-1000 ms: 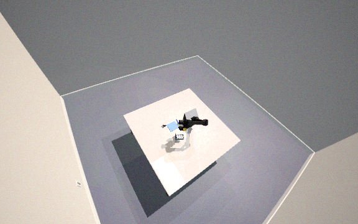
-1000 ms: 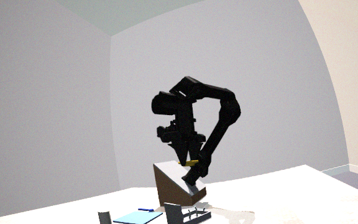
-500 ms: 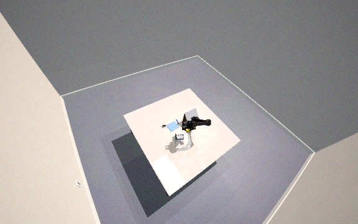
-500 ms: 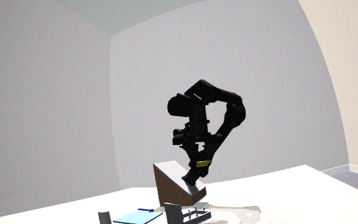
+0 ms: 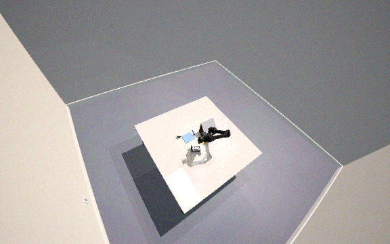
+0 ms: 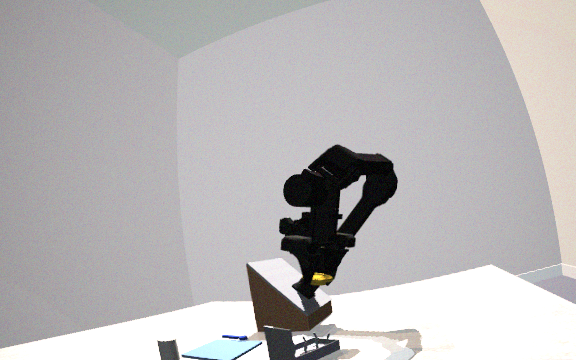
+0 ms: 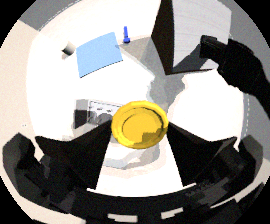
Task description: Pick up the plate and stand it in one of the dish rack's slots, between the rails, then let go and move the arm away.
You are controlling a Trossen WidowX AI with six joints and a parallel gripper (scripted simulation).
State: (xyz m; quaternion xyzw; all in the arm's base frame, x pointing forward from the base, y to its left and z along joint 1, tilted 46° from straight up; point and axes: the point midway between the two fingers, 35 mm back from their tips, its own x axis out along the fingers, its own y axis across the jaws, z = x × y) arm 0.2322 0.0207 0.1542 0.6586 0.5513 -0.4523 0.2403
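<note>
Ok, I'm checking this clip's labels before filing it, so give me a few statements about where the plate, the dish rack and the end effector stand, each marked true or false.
1. The end effector is shut on the yellow plate. True.
2. The plate already stands in the dish rack. False: it is up in the air in the end effector, above the table.
3. A light blue sheet lies flat on the table beside the rack. True.
4. The brown wedge-shaped block lies inside the rack. False: it sits on the table behind the rack.
5. The small blue pen lies on top of the plate. False: it lies on the table by the blue sheet.
</note>
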